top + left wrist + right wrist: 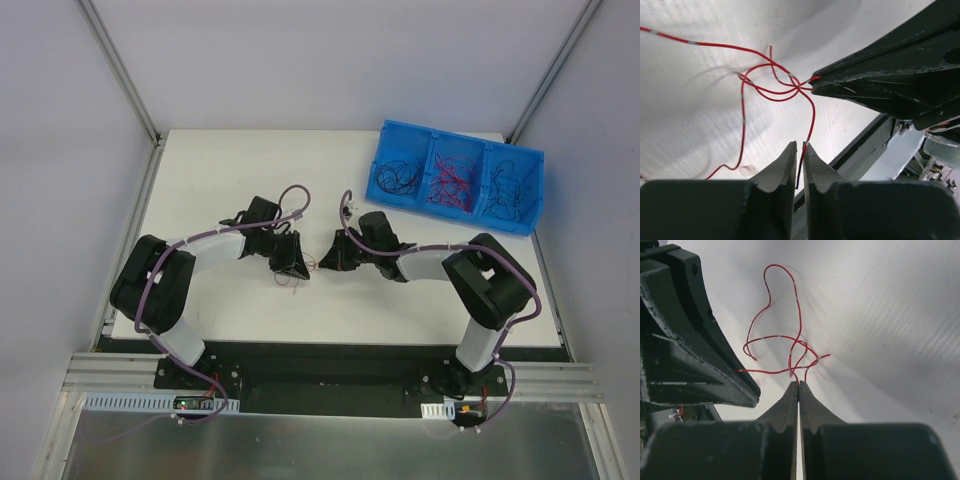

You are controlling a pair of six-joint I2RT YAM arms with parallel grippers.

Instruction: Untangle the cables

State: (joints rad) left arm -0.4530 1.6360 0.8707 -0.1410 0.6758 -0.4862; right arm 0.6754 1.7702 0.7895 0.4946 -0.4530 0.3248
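Mid-table [220,170], I've got the L gripper [798,146] clamped on one strand and the R gripper [798,385] pinched shut on another, the knotted red cables [771,85] strung betw. them, tangle running left-right, both arms equally near.

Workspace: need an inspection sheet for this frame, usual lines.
surface: white table, no marks seen
job's things: red wires tangled between the two grippers; blue bin at the far right, its three compartments holding black, red and black wires
clutter: nothing seen
grippers: left gripper shut on one strand; right gripper shut on the tangle's other side
cables: purple hoses looped over both arms, apart from the tangle
surroundings: white walls; metal rail at the near edge
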